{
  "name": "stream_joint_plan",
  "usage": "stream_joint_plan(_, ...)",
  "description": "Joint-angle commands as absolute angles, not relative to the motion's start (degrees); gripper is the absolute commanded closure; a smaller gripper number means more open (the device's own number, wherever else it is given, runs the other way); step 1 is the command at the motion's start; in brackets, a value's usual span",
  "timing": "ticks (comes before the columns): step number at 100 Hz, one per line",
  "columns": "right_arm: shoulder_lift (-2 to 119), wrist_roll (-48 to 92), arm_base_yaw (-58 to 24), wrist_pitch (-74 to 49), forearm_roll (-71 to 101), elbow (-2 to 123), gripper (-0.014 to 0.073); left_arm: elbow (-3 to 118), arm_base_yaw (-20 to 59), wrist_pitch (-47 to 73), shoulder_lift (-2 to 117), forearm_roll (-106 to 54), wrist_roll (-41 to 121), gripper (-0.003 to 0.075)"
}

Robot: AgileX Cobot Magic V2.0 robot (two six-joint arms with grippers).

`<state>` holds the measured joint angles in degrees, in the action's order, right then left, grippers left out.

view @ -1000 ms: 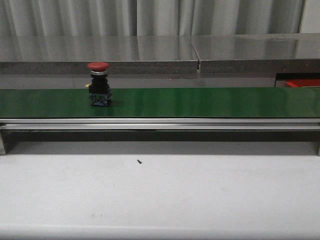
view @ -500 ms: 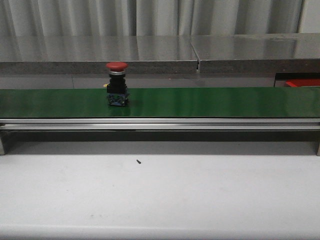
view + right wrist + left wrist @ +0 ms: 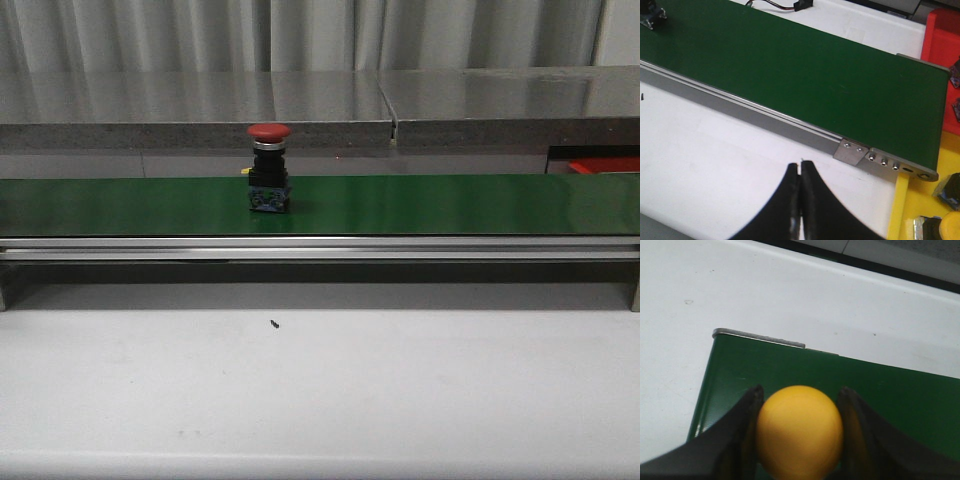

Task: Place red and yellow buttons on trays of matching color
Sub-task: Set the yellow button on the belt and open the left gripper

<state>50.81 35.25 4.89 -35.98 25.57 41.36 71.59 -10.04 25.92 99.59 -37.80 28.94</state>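
From the front, neither arm shows at all; only the long green conveyor belt (image 3: 400, 205) crosses the white table (image 3: 320, 390), with a sliver of red tray (image 3: 600, 164) cut off at the far right edge. A red mushroom-capped push button on a black and blue base (image 3: 269, 168) stands upright on the belt, left of the middle.

The left gripper (image 3: 800, 427) appears only in its own wrist camera: its dark fingers (image 3: 742, 432) sit snug on either side of a round yellow button cap (image 3: 800, 430), holding it above the end of the belt. The button's body is hidden below the frame.

The right gripper (image 3: 800, 200) hovers over the table beside the belt's end, fingers pressed together with nothing between them. A yellow tray (image 3: 902, 205) and blurred buttons lie at the corner.
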Motion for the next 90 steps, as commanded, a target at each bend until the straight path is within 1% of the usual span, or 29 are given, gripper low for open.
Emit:
stream_joint_plan(1,50.2,35.7,4.7,-32.9,26.2,42.9,0.0661,71.9,-9.6,21.5,97.1,-39.5,29.0,0.0738)
stream_joint_plan(12,50.2,35.7,4.7,-32.9,26.2,42.9,0.0661,71.3,-9.6,21.9,97.4,-39.5,29.0,0.0729)
stream_joint_plan(19,50.2,35.7,4.7,-32.9,26.2,42.9,0.0661,71.3,-9.6,22.4,97.8,-39.5,29.0,0.0674)
stream_joint_plan(26,50.2,35.7,4.7,-32.9,26.2,42.9,0.0661,71.2,-9.6,22.9,98.0,-39.7,29.0,0.0568)
stream_joint_plan(29,50.2,35.7,4.7,-32.9,26.2,42.9,0.0661,71.2,-9.6,22.9,98.1,-39.7,29.0,0.0498)
stream_joint_plan(31,50.2,35.7,4.7,-32.9,26.2,42.9,0.0661,71.2,-9.6,23.1,98.1,-39.7,29.0,0.0468)
stream_joint_plan(36,50.2,35.7,4.7,-32.9,26.2,42.9,0.0661,71.2,-9.6,23.1,98.1,-39.8,29.0,0.0340)
stream_joint_plan(38,50.2,35.7,4.7,-32.9,26.2,42.9,0.0661,71.2,-9.6,23.1,98.1,-40.1,29.0,0.0309)
stream_joint_plan(39,50.2,35.7,4.7,-32.9,26.2,42.9,0.0661,71.2,-9.6,23.0,98.1,-40.1,29.0,0.0279)
stream_joint_plan(43,50.2,35.7,4.7,-32.9,26.2,42.9,0.0661,71.2,-9.6,22.9,98.1,-40.7,29.0,0.0198)
stream_joint_plan(50,50.2,35.7,4.7,-32.9,26.2,42.9,0.0661,71.2,-9.6,22.7,97.9,-41.1,29.0,0.0111)
stream_joint_plan(57,50.2,35.7,4.7,-32.9,26.2,42.9,0.0661,71.4,-9.6,22.7,96.8,-41.5,29.0,0.0088)
stream_joint_plan(70,50.2,35.7,4.7,-32.9,26.2,42.9,0.0661,72.3,-9.6,22.7,92.8,-42.7,29.1,0.0090)
stream_joint_plan(90,50.2,35.7,4.7,-32.9,26.2,42.9,0.0661,72.6,-7.3,22.8,82.2,-45.1,35.8,0.0092)
